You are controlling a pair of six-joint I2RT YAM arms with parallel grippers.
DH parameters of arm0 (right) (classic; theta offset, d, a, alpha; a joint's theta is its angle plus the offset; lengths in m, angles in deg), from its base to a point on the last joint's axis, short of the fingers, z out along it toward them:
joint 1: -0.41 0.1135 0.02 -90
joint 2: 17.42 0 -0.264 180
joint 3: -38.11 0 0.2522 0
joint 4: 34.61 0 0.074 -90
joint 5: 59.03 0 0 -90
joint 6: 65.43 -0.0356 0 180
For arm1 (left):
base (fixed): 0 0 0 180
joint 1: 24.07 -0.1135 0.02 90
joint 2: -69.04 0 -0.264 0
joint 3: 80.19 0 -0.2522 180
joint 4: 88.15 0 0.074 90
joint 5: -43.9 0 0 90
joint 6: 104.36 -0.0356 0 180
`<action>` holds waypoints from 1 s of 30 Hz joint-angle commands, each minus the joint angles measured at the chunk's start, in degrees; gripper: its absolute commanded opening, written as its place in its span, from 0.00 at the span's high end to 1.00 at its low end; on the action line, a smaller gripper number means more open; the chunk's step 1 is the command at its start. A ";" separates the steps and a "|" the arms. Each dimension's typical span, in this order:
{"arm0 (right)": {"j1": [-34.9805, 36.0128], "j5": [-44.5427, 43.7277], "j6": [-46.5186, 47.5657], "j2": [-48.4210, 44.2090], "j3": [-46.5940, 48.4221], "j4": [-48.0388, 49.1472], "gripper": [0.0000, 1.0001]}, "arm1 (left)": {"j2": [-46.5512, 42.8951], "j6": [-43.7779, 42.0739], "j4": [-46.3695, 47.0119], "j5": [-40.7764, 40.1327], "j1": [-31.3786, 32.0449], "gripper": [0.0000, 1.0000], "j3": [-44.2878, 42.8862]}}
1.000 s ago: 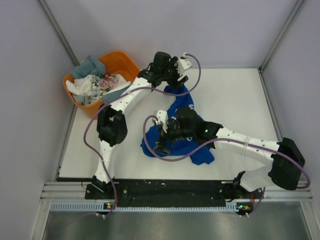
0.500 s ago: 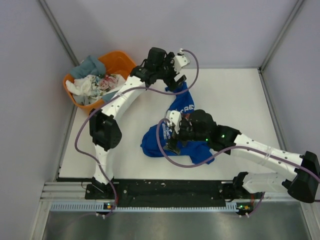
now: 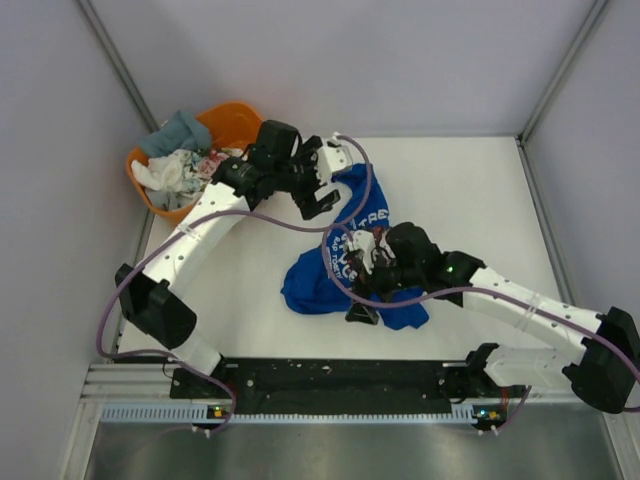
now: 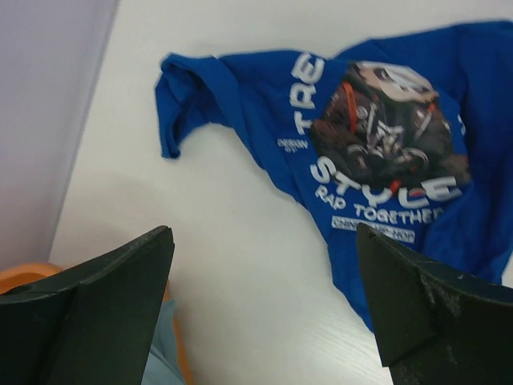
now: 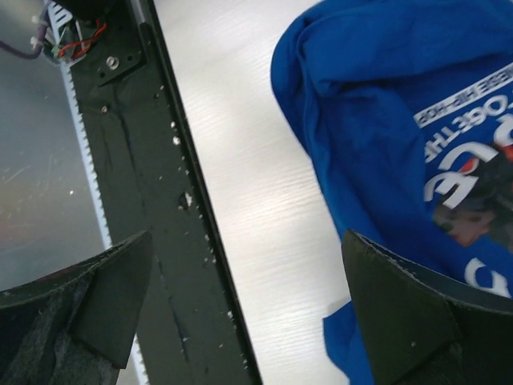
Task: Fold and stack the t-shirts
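- One royal blue t-shirt [image 3: 312, 285] with white lettering lies crumpled on the white counter [image 3: 470, 200].
- Three other shirts [image 3: 185, 165] (grey-blue, white, floral) sit in one orange plastic tub [image 3: 245, 125].
- Two grippers: left gripper [image 4: 263, 233], right gripper [image 5: 247, 237], jaws apart, empty.

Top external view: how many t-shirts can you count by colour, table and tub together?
Royal blue t-shirt, on the table: 1
Grey-blue t-shirt, in the orange tub: 1
White t-shirt, in the tub: 1
Floral t-shirt, in the tub: 1
Total: 4 visible. The tub pile is bunched, so more may be hidden.
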 commanded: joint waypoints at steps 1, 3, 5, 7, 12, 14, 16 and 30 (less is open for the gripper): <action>-0.94 3.72 -4.96 -1.38 -0.06 -5.31 0.01 | -6.82 -7.83 -7.22 0.33 0.15 0.01 6.48; -2.07 3.02 -6.72 -0.77 0.03 -6.72 0.01 | -8.05 -11.53 -11.34 0.59 0.15 0.01 8.68; -4.96 3.10 -9.44 -0.06 -0.14 -7.51 0.02 | -9.37 -15.22 -14.86 0.86 0.59 0.01 11.66; -9.18 4.59 -11.72 0.64 -1.20 -7.60 0.04 | -11.48 -20.13 -16.54 0.16 1.55 0.01 15.88; -19.02 -1.53 -19.98 3.80 -3.40 -8.65 0.14 | -14.74 -27.80 -18.57 1.12 4.02 0.01 24.15; -21.32 -11.62 -23.50 4.68 -4.01 -10.75 0.25 | -15.17 -26.58 -16.30 -1.15 5.77 0.01 27.13; -21.94 -19.37 -25.96 4.60 -5.33 -11.38 0.31 | -15.79 -25.78 -12.96 -3.18 7.00 0.02 30.74; -21.94 -21.95 -31.60 4.51 -14.38 -9.28 0.36 | -15.10 -18.49 8.67 -5.83 7.88 0.06 47.63</action>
